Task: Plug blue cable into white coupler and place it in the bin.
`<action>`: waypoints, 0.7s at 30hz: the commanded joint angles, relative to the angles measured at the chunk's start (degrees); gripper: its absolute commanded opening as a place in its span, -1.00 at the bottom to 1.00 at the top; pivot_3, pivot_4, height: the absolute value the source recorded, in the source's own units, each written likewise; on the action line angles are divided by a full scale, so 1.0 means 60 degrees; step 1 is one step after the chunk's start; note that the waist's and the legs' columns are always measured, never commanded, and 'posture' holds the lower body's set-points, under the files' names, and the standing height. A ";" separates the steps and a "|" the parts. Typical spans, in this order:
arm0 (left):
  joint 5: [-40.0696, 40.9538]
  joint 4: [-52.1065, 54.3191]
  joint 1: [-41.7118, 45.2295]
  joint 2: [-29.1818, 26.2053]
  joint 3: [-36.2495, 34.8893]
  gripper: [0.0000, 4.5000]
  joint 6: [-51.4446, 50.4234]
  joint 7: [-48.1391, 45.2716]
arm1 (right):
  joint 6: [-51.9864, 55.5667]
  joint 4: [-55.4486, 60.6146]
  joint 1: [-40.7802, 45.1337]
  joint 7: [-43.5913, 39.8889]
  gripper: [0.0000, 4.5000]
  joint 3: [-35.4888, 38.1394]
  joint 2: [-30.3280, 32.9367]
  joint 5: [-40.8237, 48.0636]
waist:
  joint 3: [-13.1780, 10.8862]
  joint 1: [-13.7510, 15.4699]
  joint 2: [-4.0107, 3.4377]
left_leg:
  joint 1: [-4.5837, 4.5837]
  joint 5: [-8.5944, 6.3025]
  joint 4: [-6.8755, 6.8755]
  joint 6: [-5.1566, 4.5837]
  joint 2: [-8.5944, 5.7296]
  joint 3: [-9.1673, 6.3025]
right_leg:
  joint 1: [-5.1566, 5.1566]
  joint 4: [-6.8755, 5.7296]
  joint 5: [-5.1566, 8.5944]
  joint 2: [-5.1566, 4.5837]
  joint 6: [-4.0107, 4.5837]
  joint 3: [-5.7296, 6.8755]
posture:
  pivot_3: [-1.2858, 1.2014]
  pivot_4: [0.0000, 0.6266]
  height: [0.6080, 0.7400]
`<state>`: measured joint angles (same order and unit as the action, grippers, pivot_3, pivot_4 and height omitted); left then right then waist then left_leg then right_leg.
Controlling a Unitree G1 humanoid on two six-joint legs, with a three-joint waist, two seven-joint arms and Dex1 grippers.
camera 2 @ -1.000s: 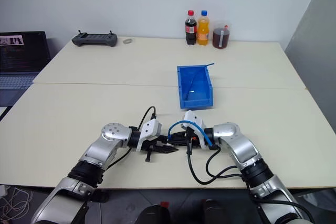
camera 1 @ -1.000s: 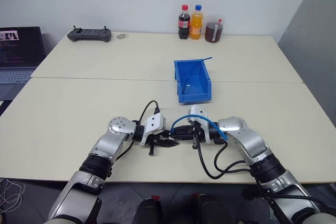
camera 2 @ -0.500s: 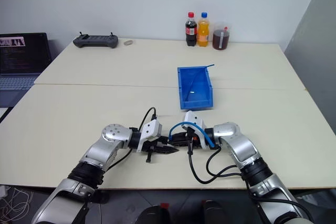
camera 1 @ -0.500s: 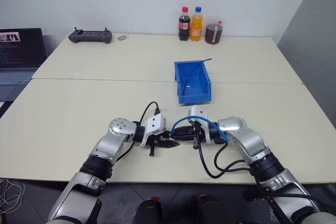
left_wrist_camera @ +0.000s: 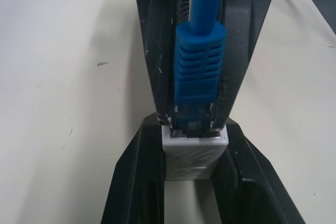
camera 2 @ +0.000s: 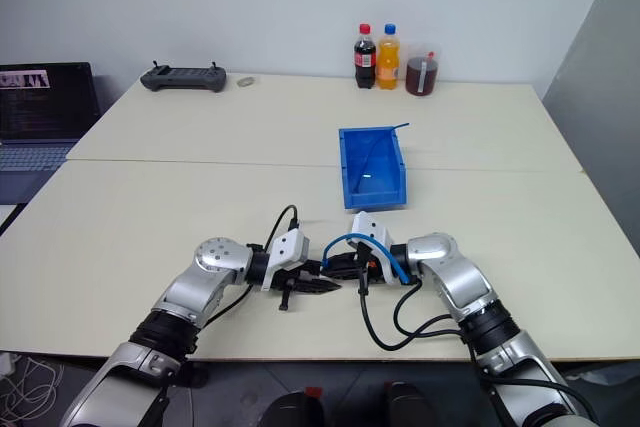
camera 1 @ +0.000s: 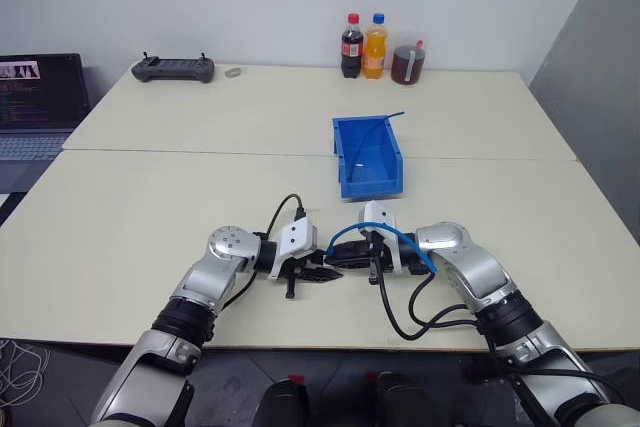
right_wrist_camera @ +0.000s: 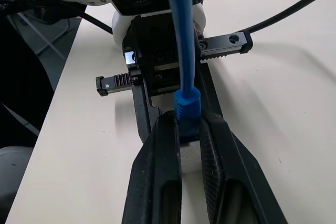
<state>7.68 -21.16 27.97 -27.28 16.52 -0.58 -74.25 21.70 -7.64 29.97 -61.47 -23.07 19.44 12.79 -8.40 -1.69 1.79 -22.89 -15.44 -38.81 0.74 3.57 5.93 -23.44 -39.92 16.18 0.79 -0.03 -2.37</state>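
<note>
While the two arms meet tip to tip low over the matte cream table [camera 1: 150, 217], the left gripper [left_wrist_camera: 191, 182] pinches the tiny white ribbed plastic coupler [left_wrist_camera: 193, 153]. The right gripper [right_wrist_camera: 190, 129] clamps the ridged boot of the thin light-blue cable [right_wrist_camera: 181, 35], its plug seated in the coupler's socket. The bright-blue rectangular plastic bin [camera 1: 367, 155] stands just beyond. Nothing has moved since a second ago.

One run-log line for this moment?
phase: plugging | left gripper: shut on white coupler | right gripper: shut on blue cable | bin: waiting
</note>
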 commanded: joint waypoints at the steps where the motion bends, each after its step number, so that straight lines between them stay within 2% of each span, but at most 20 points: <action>1: 0.0143 0.0373 0.0107 0.0003 -0.0191 -0.64 0.0161 0.0017 | 0.1123 -0.0940 -0.0570 -0.0501 -0.90 -0.0827 0.0485 -0.0490 | 0.0000 0.0000 0.0000 | 0.0000 0.0000 0.0000 0.0000 0.0000 0.0000 | 0.0000 0.0001 0.0000 0.0000 0.0000 0.0000 | 0.03 -0.52 1.00; 8: 0.0129 0.0335 0.0124 0.0047 -0.0210 -0.64 0.0172 0.0012 | 0.1270 -0.1048 -0.0483 -0.0892 -0.90 -0.1100 0.0749 -0.0649 | 0.0005 0.0015 0.0000 | 0.0000 -0.0001 0.0001 -0.0001 -0.0003 -0.0004 | 0.0005 0.0007 0.0001 0.0000 0.0000 0.0004 | 0.03 -0.52 1.00; 16: 0.0133 0.0372 0.0111 0.0001 -0.0208 -0.64 0.0192 0.0041 | 0.1206 -0.1035 -0.0504 -0.0651 -0.90 -0.0871 0.0606 -0.0525 | 0.0023 0.0017 -0.0001 | 0.0000 -0.0002 0.0001 -0.0003 -0.0006 -0.0007 | 0.0008 0.0010 0.0003 -0.0001 -0.0004 0.0005 | 0.03 -0.52 1.00; 18: 0.0120 0.0334 0.0130 0.0007 -0.0205 -0.64 0.0209 0.0048 | 0.1155 -0.1091 -0.0476 -0.0639 -0.59 -0.0819 0.0589 -0.0509 | 0.0024 0.0017 -0.0001 | 0.0000 -0.0002 0.0001 -0.0003 -0.0005 -0.0008 | 0.0008 0.0010 0.0003 -0.0002 -0.0004 0.0005 | 0.03 -0.52 1.00; 19: 0.0113 0.0323 0.0136 0.0009 -0.0202 -0.64 0.0219 0.0053 | 0.1130 -0.1115 -0.0464 -0.0637 -0.55 -0.0803 0.0580 -0.0506 | 0.0025 0.0016 0.0001 | 0.0000 -0.0002 0.0002 -0.0003 -0.0005 -0.0008 | 0.0009 0.0010 0.0003 -0.0002 -0.0004 0.0006 | 0.03 -0.52 1.00; 21: 0.0109 0.0321 0.0140 0.0011 -0.0199 -0.64 0.0225 0.0058 | 0.1108 -0.1136 -0.0457 -0.0619 -0.34 -0.0776 0.0567 -0.0496 | 0.0029 0.0013 -0.0003 | 0.0002 -0.0002 0.0002 -0.0003 -0.0005 -0.0008 | 0.0009 0.0010 0.0003 -0.0002 -0.0004 0.0004 | 0.03 -0.52 1.00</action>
<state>7.46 -20.94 27.82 -26.79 17.12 -0.53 -74.22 24.57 -7.89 30.94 -65.05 -23.62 20.91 13.75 -8.23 -1.61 1.77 -22.87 -15.45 -38.80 0.72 3.55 5.87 -23.38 -39.86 16.20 0.78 -0.05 -2.34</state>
